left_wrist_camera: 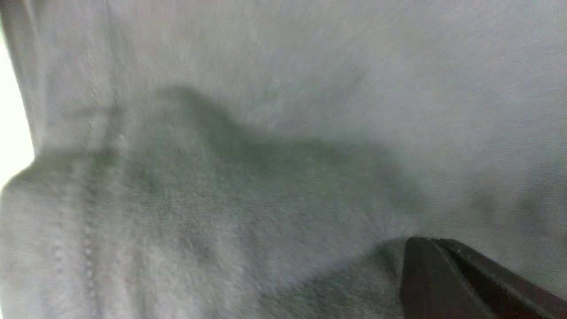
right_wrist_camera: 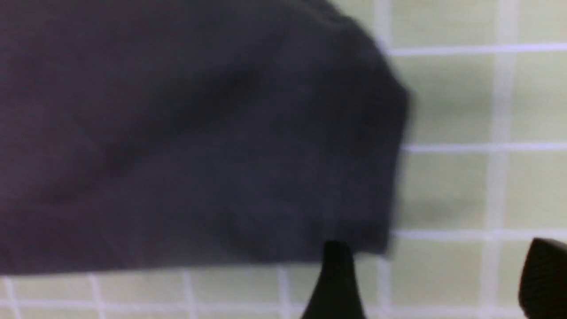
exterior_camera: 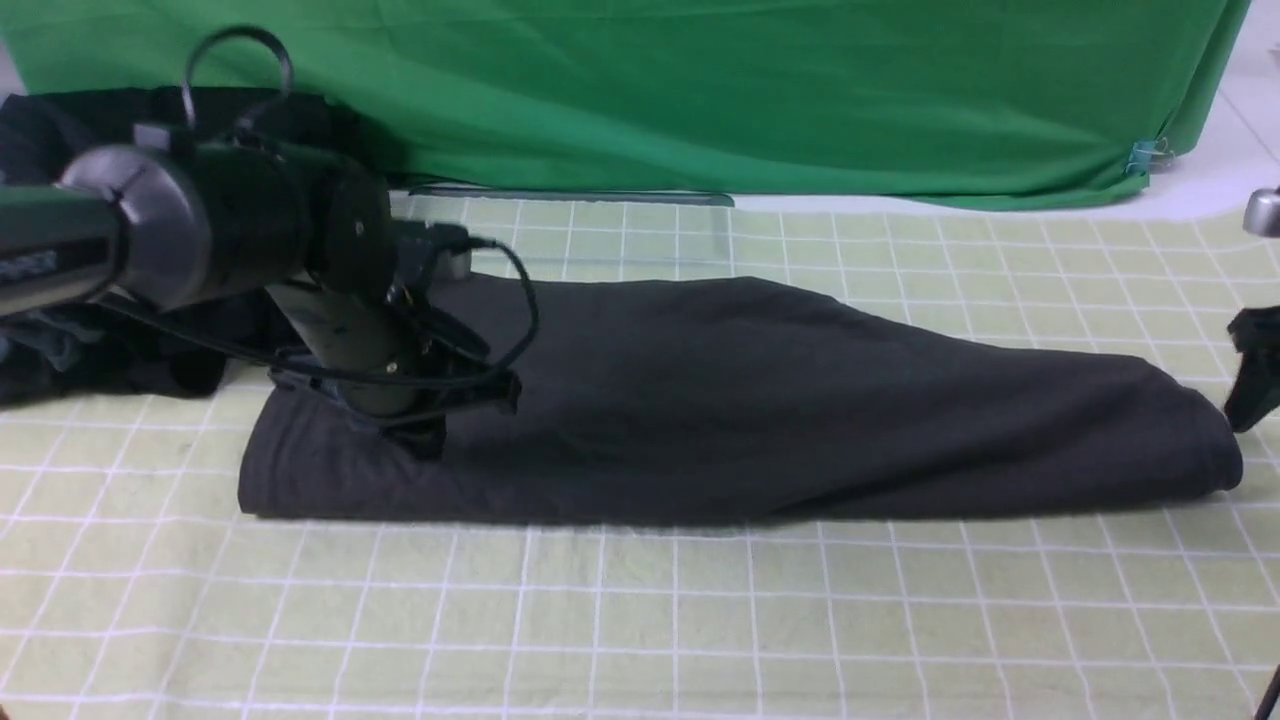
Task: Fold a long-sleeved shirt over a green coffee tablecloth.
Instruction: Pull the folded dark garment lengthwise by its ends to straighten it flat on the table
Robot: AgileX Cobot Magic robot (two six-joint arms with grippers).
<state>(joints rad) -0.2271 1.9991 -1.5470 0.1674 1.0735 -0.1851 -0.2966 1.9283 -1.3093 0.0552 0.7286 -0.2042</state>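
Gridded tablecloth bears folded shirt, right fingers parted just beside it.

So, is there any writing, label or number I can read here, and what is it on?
No text can be read.
left arm: pale lettering, too blurred to read.
long-sleeved shirt: no print or label showing.
green coffee tablecloth: only a white grid, no words.

nothing legible; the marking on the left arm is blurred.
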